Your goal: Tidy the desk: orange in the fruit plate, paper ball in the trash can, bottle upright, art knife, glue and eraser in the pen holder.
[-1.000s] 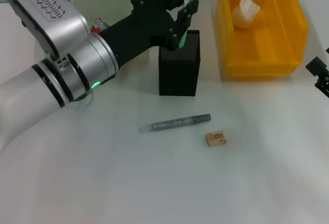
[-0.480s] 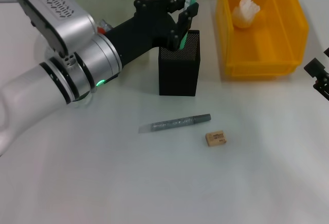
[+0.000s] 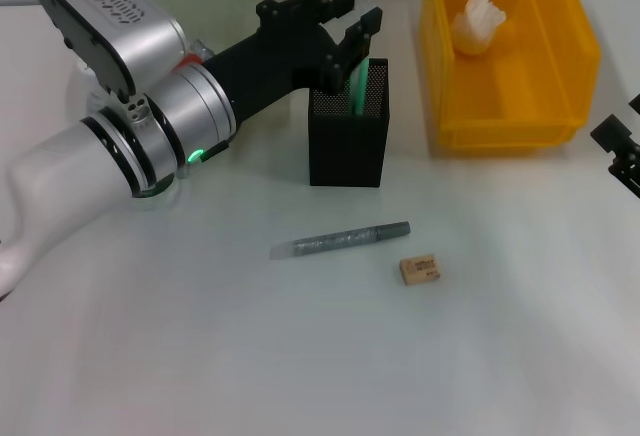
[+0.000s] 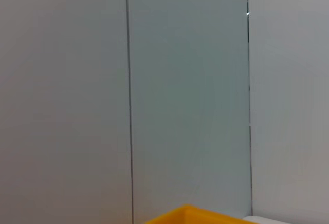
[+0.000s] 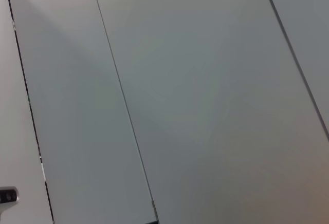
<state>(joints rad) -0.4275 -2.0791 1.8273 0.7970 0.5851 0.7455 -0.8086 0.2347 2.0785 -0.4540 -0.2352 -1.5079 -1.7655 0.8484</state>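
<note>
My left gripper [image 3: 363, 6] hovers open just above the black mesh pen holder [image 3: 348, 141]. A green and white stick, the glue by its look [image 3: 358, 84], stands inside the holder, free of the fingers. On the table in front of the holder lie a grey pen-shaped art knife [image 3: 340, 240] and a tan eraser [image 3: 420, 270]. The paper ball [image 3: 478, 19] rests in the yellow trash bin [image 3: 510, 121]. The pale green fruit plate [image 3: 195, 1] is mostly hidden behind my left arm. Orange and bottle are out of view. My right gripper [image 3: 622, 153] is parked at the right edge.
The yellow bin stands at the back right, close to the holder; its rim [image 4: 193, 215] also shows in the left wrist view below wall panels. The right wrist view holds wall panels and a bit of my left arm. My left arm spans the back left of the table.
The left gripper has opened and the green and white stick has dropped from above the rim down into the pen holder. The right arm has stayed put.
</note>
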